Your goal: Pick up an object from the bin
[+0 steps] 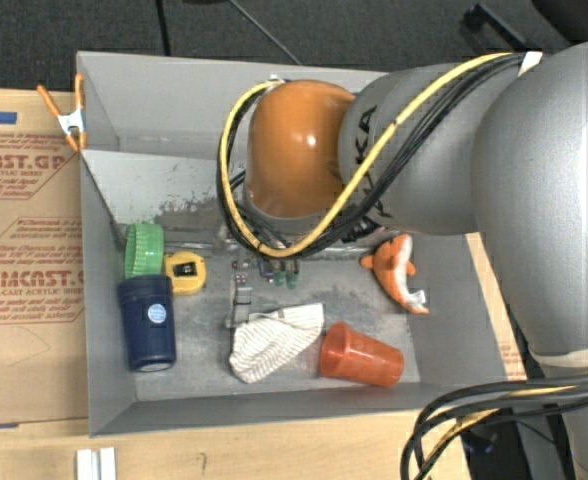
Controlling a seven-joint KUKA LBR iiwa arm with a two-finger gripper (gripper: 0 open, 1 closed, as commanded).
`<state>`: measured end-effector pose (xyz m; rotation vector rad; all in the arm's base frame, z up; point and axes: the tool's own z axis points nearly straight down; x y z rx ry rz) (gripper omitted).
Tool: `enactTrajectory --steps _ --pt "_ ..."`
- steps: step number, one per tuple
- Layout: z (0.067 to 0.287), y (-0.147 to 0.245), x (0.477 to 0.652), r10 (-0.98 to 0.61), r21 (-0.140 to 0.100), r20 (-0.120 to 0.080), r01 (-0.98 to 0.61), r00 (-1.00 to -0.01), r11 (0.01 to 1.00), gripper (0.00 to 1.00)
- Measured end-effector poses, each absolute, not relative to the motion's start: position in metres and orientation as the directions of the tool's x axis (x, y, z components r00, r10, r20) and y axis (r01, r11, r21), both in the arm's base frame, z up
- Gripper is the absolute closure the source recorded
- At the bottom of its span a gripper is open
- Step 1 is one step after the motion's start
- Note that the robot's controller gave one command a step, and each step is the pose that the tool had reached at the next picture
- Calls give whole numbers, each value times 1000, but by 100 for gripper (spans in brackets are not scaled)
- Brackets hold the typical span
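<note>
The grey arm reaches over the grey metal bin. On the bin's scuffed floor a white ribbed cloth lies beside an orange cup. The gripper stands at the cloth's left edge; open or closed cannot be told.

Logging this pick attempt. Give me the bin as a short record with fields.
bin: grey metal, a few loose things spread apart
end effector: low in the bin's middle, at the white cloth's upper left edge
white cloth: crumpled, front middle
orange cup: on its side, just right of the cloth
fish toy: orange and white, right side
tape measure: yellow, left of middle
green ribbed cap: far left
dark blue bottle: far left, just below the green cap
</note>
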<state>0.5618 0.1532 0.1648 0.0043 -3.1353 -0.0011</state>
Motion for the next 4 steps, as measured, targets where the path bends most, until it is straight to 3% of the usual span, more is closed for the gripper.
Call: enactTrajectory --steps 1,2,3,4 --pt "169 153 564 -1 2 -1 -1 -1000 1000 0" --pt "142 140 549 -68 2 -8 -68 -998 998 0" --pt "125 102 513 -149 0 7 -149 -989 989 0" --pt "113 90 516 -73 0 -2 -73 -997 997 0"
